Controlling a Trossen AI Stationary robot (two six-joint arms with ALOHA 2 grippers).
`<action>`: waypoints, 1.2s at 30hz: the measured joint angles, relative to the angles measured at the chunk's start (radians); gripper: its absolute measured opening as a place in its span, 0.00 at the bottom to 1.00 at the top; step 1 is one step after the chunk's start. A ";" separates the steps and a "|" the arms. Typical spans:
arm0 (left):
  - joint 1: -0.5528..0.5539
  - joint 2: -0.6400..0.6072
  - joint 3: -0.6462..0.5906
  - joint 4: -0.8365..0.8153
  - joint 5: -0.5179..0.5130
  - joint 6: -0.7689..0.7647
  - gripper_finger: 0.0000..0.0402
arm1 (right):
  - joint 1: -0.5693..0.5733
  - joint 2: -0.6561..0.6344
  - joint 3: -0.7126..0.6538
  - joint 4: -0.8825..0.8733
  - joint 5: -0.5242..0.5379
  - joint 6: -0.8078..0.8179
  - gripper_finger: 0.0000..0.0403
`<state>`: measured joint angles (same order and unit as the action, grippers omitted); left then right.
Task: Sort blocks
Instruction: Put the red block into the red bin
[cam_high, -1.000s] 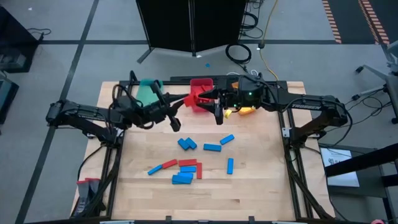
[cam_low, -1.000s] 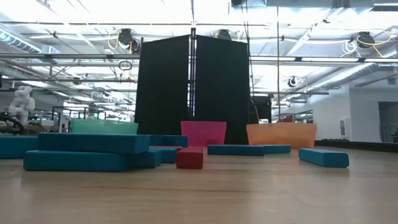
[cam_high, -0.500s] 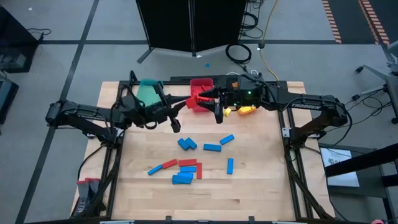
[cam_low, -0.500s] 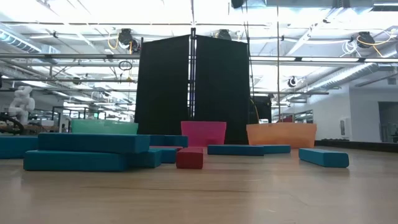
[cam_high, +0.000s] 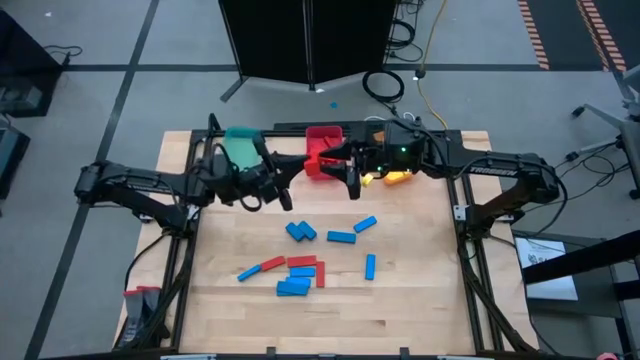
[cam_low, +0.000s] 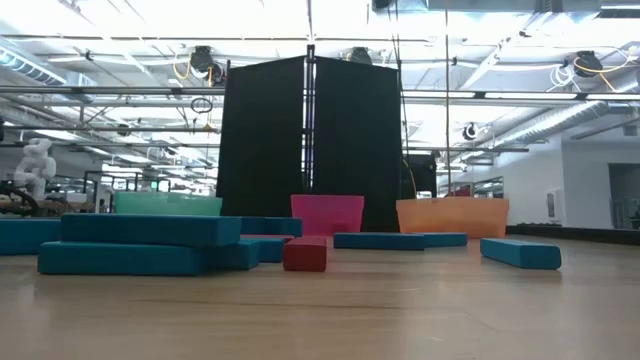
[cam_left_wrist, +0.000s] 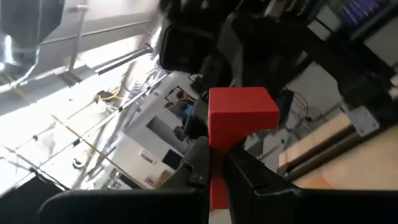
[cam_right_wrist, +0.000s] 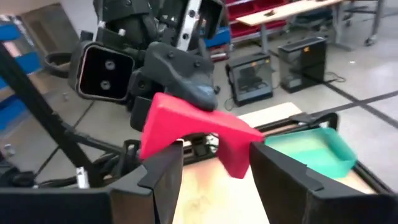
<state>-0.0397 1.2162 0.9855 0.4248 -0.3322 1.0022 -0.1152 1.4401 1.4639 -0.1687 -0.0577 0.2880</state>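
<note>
Red block (cam_left_wrist: 241, 118) is clamped in the left gripper (cam_high: 284, 196), which has drifted right since a second ago; right gripper (cam_high: 350, 186), just opposite, is part open and empty near the red bin (cam_high: 322, 145). Drop pending.

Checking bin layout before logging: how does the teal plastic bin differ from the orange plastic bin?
The teal plastic bin stands on the left arm's side of the far edge, the orange plastic bin on the right arm's side. From above, the teal bin shows mostly uncovered; the orange bin is largely hidden under the right arm. Both are open-topped and flank the red plastic bin.
</note>
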 joint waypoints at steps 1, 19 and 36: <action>0.002 -0.003 0.000 -0.012 -0.006 0.008 0.06 | -0.001 0.002 0.000 0.004 -0.022 0.000 0.45; -0.001 -0.001 0.000 0.035 -0.013 -0.025 0.06 | -0.048 0.001 0.000 -0.037 -0.072 -0.001 0.45; -0.006 -0.002 0.000 0.038 -0.003 -0.027 0.06 | -0.075 0.005 0.000 -0.035 -0.108 -0.003 0.55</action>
<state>-0.0460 1.2140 0.9855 0.4633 -0.3351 0.9756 -0.1905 1.4455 1.4639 -0.2041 -0.1660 0.2850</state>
